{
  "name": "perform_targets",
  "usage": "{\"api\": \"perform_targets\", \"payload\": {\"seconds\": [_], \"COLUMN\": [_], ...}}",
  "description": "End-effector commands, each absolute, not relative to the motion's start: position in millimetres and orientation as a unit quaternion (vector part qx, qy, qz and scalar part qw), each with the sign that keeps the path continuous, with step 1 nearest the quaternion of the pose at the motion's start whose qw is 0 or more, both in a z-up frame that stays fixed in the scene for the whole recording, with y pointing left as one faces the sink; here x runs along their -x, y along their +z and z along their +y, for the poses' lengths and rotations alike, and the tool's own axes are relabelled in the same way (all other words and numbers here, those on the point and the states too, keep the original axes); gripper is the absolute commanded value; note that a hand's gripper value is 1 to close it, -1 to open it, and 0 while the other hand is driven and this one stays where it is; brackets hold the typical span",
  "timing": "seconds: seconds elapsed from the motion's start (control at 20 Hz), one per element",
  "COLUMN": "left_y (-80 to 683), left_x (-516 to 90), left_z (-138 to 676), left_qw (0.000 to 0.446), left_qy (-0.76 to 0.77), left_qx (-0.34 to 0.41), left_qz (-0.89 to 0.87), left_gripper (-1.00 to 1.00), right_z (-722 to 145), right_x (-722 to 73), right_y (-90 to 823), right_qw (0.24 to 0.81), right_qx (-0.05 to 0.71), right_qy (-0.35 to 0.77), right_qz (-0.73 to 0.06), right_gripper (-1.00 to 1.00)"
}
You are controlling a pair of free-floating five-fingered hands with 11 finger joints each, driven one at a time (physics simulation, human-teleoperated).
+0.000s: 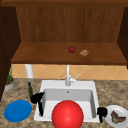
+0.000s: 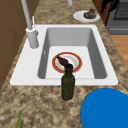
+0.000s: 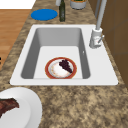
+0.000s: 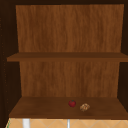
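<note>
Hands hang low at the two front corners of the sink (image 1: 45, 86). The left hand (image 1: 37, 98) is over the sink's left rim, close to the dark green bottle (image 1: 30, 90) and just right of the blue plate (image 1: 17, 110) on the worktop (image 1: 112, 91); its fingers point down, relaxed and apart, holding nothing. The right hand (image 1: 102, 111) is just beside the white plate (image 1: 108, 117) with a piece of meat; I cannot tell how its fingers stand. A red-rimmed plate (image 2: 78, 65) lies inside the basin.
</note>
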State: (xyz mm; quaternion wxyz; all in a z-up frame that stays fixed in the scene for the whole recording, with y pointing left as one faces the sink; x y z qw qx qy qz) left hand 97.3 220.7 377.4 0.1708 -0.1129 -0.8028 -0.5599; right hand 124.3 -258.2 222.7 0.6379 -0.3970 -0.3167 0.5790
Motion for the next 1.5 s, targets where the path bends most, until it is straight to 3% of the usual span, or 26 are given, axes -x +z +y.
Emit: {"api": "perform_targets", "payload": {"seconds": [0.0, 1.45], "left_y": [406.2, 641.0], "left_x": [-96.7, -40.0], "left_z": [220.2, 192.3], "left_qw": [0.182, 0.170], "left_qy": [-0.571, -0.569], "left_qx": [0.096, 0.101], "left_qz": [-0.794, -0.798], "left_gripper": [-1.00, -1.00], "right_z": [-258.2, -258.2], "right_x": [-124.3, -124.3], "right_y": [222.7, 222.7], "right_qw": [0.638, 0.638], "right_qx": [0.397, 0.397], "right_qy": [0.579, 0.579], "right_qz": [-0.317, -0.317], "right_gripper": [0.00, 0.00]}}
